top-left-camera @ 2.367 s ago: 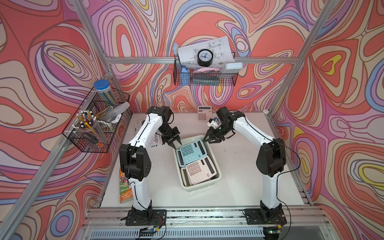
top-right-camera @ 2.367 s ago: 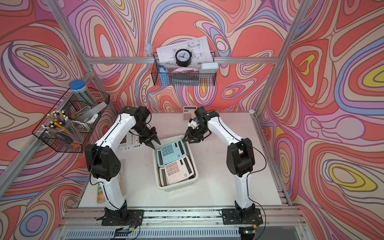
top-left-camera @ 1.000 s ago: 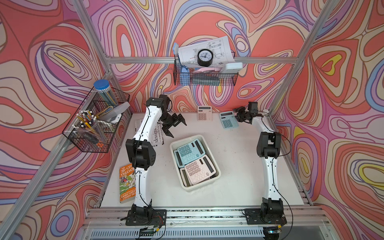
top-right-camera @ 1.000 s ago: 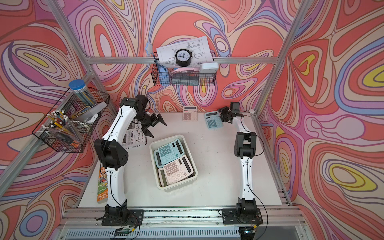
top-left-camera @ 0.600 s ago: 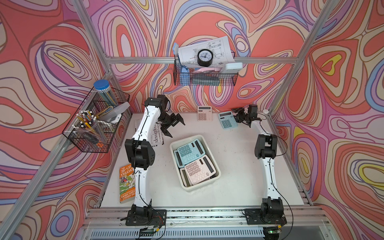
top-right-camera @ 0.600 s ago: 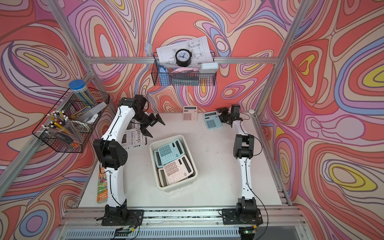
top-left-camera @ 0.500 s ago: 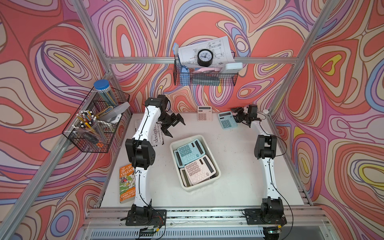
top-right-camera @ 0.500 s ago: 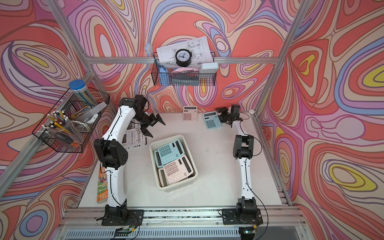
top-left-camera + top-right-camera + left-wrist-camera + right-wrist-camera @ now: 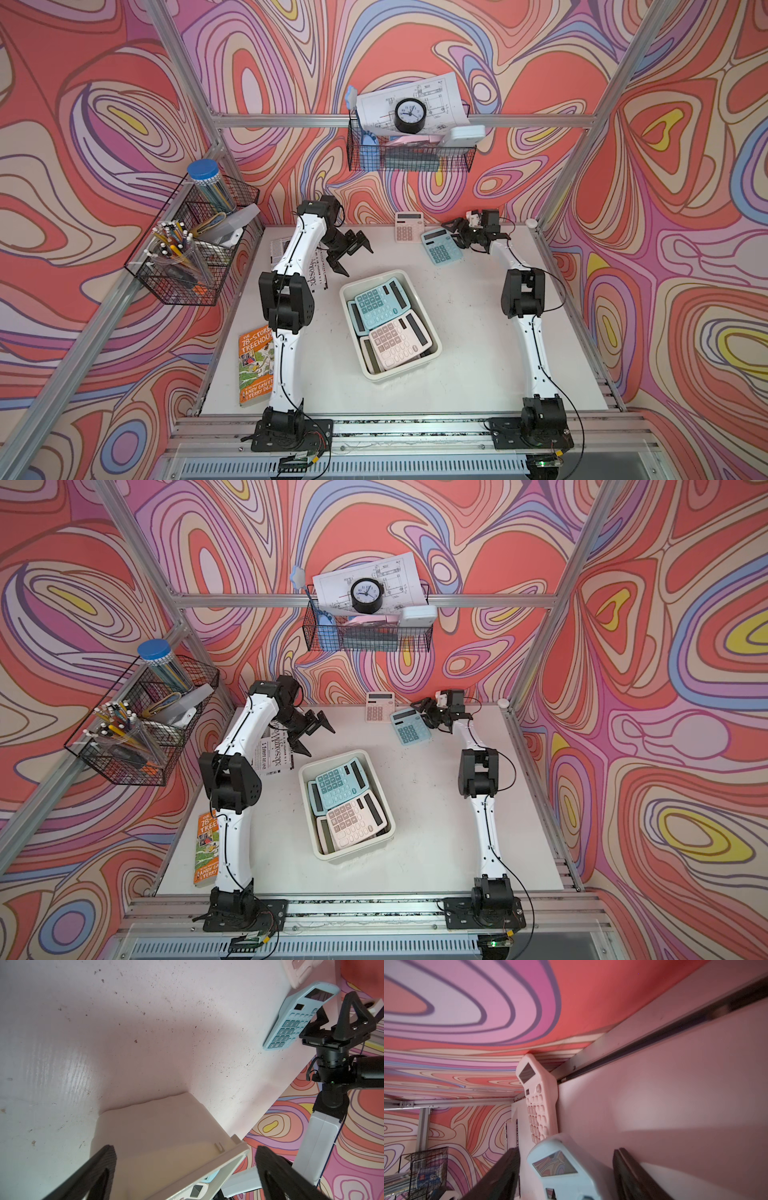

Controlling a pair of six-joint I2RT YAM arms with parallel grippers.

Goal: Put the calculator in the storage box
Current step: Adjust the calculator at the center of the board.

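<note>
Both top views show the left gripper (image 9: pixel 358 262) spread wide, holding nothing, above the table (image 9: pixel 457 353) near the far left corner of the storage box (image 9: pixel 403 368). The box sits mid-table with boxed calculators (image 9: pixel 380 305) visible inside. Left wrist view catches mostly the box's outer wall and rim, and just a little of its contents. At the table's far edge stands a pink calculator (image 9: pixel 409 226). Just right of it, the blue calculator (image 9: pixel 441 247) lies flat on the table. Only the right wrist view shows the right gripper (image 9: pixel 566 1149) parted astride the blue calculator's display end, with the right-hand finger up against its side.
</note>
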